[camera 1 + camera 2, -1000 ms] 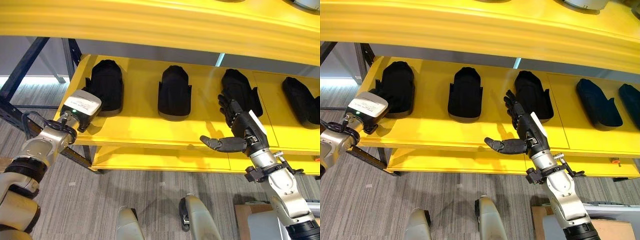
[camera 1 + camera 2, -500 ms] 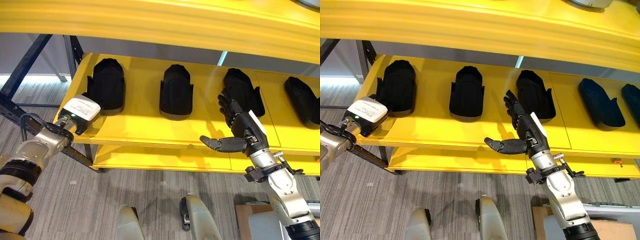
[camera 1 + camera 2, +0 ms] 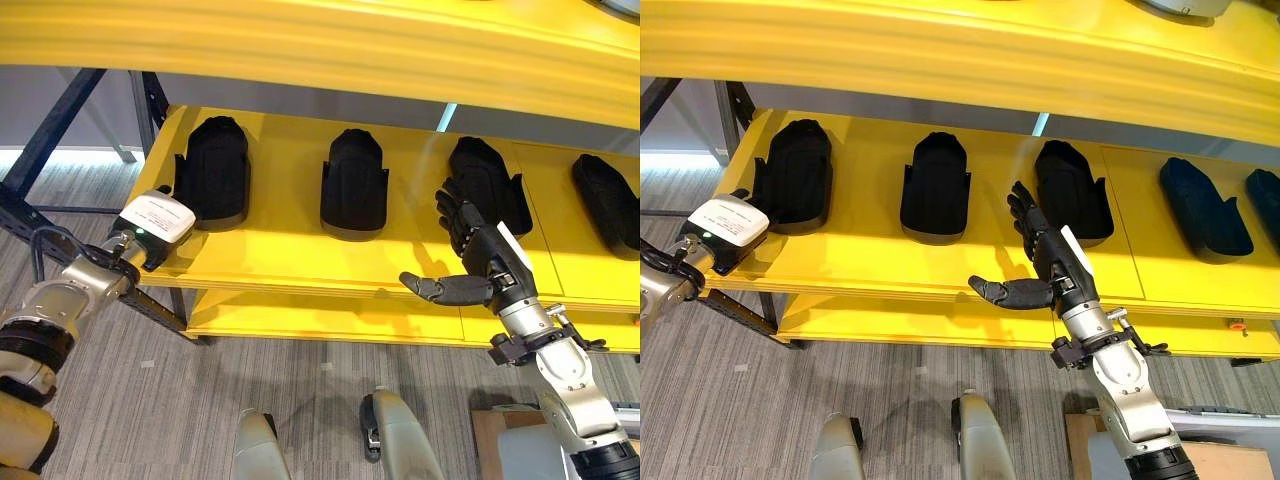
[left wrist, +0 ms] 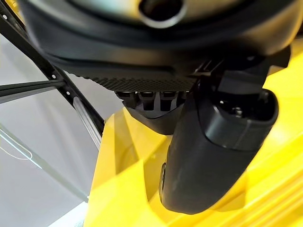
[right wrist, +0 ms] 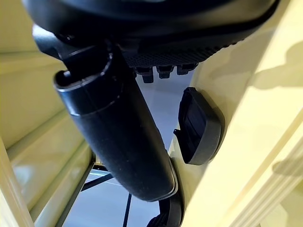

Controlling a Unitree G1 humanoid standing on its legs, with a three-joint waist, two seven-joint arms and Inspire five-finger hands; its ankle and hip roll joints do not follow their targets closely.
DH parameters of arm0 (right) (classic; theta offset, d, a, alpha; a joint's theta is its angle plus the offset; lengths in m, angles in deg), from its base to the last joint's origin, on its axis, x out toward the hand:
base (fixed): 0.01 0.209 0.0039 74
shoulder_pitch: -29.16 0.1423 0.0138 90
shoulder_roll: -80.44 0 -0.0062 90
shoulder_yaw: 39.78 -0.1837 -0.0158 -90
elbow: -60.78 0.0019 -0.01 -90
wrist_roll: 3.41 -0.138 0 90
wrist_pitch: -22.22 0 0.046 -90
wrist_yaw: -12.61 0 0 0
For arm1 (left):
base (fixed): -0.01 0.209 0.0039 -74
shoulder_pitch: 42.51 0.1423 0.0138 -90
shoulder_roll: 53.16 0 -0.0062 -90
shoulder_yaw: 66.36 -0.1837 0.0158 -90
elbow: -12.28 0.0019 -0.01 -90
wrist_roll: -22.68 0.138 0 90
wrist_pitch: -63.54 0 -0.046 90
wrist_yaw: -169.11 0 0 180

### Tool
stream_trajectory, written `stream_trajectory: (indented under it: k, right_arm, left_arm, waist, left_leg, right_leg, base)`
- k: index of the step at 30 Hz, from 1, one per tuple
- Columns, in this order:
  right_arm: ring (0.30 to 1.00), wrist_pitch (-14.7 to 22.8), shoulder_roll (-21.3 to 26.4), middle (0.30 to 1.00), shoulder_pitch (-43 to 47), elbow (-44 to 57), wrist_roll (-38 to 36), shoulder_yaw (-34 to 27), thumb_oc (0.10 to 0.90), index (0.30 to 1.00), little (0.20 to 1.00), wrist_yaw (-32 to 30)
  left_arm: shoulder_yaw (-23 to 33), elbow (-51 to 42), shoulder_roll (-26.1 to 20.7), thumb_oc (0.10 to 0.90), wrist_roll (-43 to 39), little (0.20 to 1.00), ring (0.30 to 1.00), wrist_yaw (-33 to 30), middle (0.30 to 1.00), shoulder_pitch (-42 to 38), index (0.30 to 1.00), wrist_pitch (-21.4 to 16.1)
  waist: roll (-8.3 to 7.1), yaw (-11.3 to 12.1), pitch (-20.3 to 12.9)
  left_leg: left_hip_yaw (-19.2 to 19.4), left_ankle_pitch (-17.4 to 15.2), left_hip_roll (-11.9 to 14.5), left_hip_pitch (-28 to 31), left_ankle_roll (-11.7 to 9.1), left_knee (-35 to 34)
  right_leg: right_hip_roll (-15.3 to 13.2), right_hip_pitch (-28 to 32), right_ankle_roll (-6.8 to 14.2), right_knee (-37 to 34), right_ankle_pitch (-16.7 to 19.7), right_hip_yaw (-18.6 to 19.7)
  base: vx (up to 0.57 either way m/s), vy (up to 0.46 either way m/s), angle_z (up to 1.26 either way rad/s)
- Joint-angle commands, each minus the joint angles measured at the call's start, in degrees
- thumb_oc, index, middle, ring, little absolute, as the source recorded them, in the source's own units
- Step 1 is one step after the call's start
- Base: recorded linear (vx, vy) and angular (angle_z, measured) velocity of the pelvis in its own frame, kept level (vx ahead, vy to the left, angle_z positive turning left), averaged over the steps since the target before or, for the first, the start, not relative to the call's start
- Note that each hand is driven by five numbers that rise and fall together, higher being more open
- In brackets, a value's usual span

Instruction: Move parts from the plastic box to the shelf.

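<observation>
Several black moulded parts lie in a row on the yellow shelf: the leftmost part, a middle part, a third part and a further part at the right. My left hand hovers at the shelf's left front corner, just short of the leftmost part, open and holding nothing; its thumb stands over the yellow board. My right hand is open over the shelf's front edge, fingers straight toward the third part, thumb out to the left. That part shows behind its fingers.
An upper yellow shelf overhangs the row, leaving a low gap. A lower yellow shelf sits beneath. A dark steel brace stands at the shelf's left end. A brown box corner shows on the grey carpet at lower right.
My left hand has drawn back to the left and down, away from the leftmost part toward the shelf's corner. The right hand has stayed where it was.
</observation>
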Motion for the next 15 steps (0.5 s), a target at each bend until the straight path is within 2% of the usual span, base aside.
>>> stream_trajectory:
  k: [1, 7, 15]
  right_arm:
    - [1.0, 5.0, 0.4, 1.0, 1.4, 6.3, -2.3, -7.3, 0.9, 1.0, 1.0, 0.2]
    - [1.0, 4.9, 0.3, 1.0, 0.9, 6.7, -2.5, -7.9, 0.9, 1.0, 1.0, 0.3]
    - [1.0, 4.7, 0.6, 1.0, 0.7, 6.9, -2.4, -7.8, 0.9, 1.0, 1.0, 0.4]
  left_arm:
    - [1.9, 1.3, -4.9, 0.9, 0.5, 1.0, 1.0, -1.3, 1.0, -2.0, 1.0, 3.5]
    - [1.4, 1.7, -5.2, 0.9, 0.1, 1.0, 1.0, -0.7, 1.0, -4.0, 1.0, 3.9]
    - [1.0, 3.7, -3.3, 0.9, 0.3, 1.0, 1.0, -0.5, 1.0, -4.7, 1.0, 4.8]
  waist:
    - [1.58, -0.4, -4.0]
    - [1.48, -0.4, -4.1]
    - [1.37, -0.6, -4.0]
  left_leg:
    - [-0.7, 3.2, 0.1, -2.2, 3.2, -1.2]
    - [-0.7, 3.0, 0.2, -2.3, 3.2, -0.9]
    - [-0.5, 2.7, 0.4, -2.0, 3.0, -0.8]
  right_leg:
    - [-4.8, 6.7, 2.6, -6.0, 1.9, 0.8]
    - [-4.9, 6.6, 2.5, -5.8, 1.9, 0.8]
    - [-4.8, 6.7, 2.6, -5.4, 1.5, 1.0]
  base:
    - [0.0, 0.0, 0.0]
    - [0.0, 0.0, 0.0]
    - [0.0, -0.001, 0.0]
